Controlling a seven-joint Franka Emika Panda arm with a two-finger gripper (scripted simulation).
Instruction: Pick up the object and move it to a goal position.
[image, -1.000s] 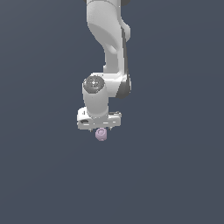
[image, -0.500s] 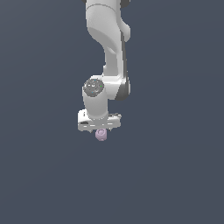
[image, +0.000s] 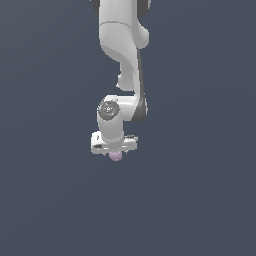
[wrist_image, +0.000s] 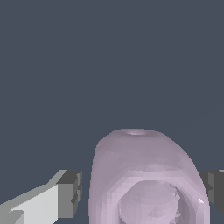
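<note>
While the arm (image: 122, 45) hung down over the plain grey ground (image: 50, 200), the gripper (image: 115, 152) sat low at its end with the object (image: 116, 156), a small pale lilac-pink lump, showing just beneath the gripper's white body. In the wrist view the object (wrist_image: 146, 179) filled the space between the two dark finger pads (wrist_image: 70, 194), but a sliver of background showed between the nearer pad and the lump, so whether the jaws were clamped on it or merely bracketing it could not be told. No goal marker was visible anywhere around the gripper. As a judgement, the step in hand was the grasp or the start of the carry. The next move called for a firm hold first, then a steady lift and travel without letting so small a rounded piece slip out.
</note>
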